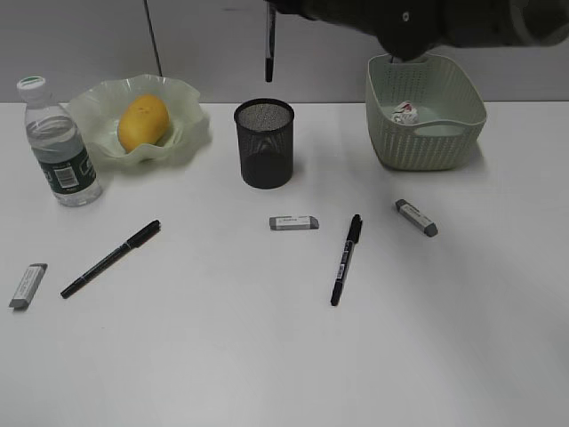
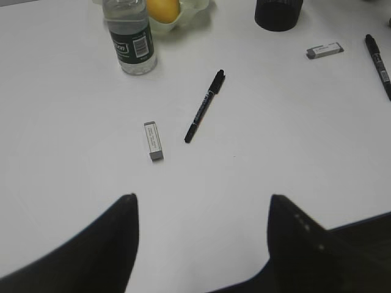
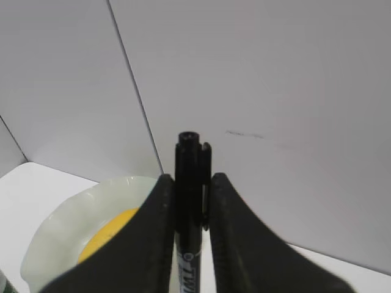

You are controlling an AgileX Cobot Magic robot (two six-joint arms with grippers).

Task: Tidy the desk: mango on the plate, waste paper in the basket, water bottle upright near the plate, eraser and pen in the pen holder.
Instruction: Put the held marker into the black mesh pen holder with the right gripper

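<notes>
The pen [image 1: 269, 43] hangs straight up and down, tip pointing down, pinched tight in the right claw [image 3: 189, 201]. The pen holder [image 1: 264, 142] sits right below it, mouth up. The left claw [image 2: 201, 213] is spread wide, holding nothing, far off.

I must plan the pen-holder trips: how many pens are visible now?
3: one pen held above the pen holder, one lying left, one lying right.
</notes>
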